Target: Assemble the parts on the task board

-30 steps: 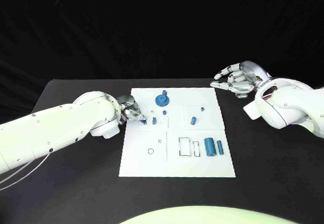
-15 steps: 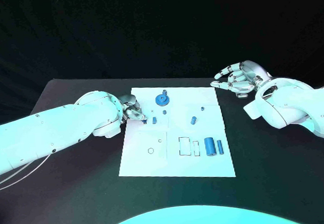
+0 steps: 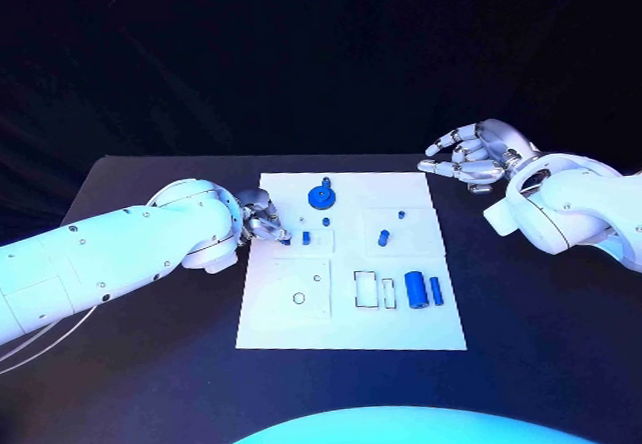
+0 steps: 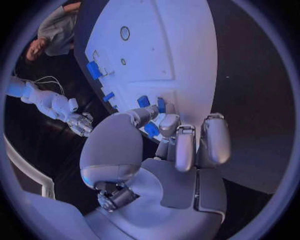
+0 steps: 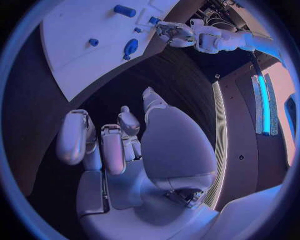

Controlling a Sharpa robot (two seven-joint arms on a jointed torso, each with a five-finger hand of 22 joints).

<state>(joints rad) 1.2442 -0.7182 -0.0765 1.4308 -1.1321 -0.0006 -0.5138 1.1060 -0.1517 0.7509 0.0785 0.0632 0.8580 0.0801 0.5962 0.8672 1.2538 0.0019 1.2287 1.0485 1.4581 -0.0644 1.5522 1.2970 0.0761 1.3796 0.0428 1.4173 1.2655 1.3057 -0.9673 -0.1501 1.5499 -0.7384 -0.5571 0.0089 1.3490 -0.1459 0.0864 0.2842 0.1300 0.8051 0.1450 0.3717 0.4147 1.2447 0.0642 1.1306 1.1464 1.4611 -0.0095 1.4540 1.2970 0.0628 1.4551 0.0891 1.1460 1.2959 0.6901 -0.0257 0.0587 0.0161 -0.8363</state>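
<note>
Board (image 3: 352, 320) is seen at the centre of the head view, a white plate on the black table (image 3: 559, 350). Left hand (image 3: 259, 221) is placed at the board's left edge, in the upper half of the frame. Its fingers are curled in, and in the left wrist view a small blue part (image 4: 152, 130) is pinched between the fingertips (image 4: 167, 122), just over the board's edge. Two more small blue pieces (image 4: 143, 101) are seen on the board just beyond those fingertips.

Right hand (image 3: 467, 156) is held off the board's upper right corner, over the bare table and well apart from any part. Its fingers are loosely curved and spread, with nothing between them; the right wrist view shows the same, fingers (image 5: 114, 147) apart and empty over the dark table.

Parts on the board, head view: a round blue disc (image 3: 320, 196) with a peg near the top centre; a small peg (image 3: 326, 222) just below it; a short piece (image 3: 306, 238) near the left fingertips; a small stud (image 3: 401, 215) and a short cylinder (image 3: 384, 239) to the right of centre; a thick cylinder (image 3: 415, 290) and a thin one (image 3: 436, 291) lying side by side at lower right, beside two outlined rectangular slots (image 3: 366, 289). A small ring outline (image 3: 298, 298) is seen at lower left of the board.
</note>
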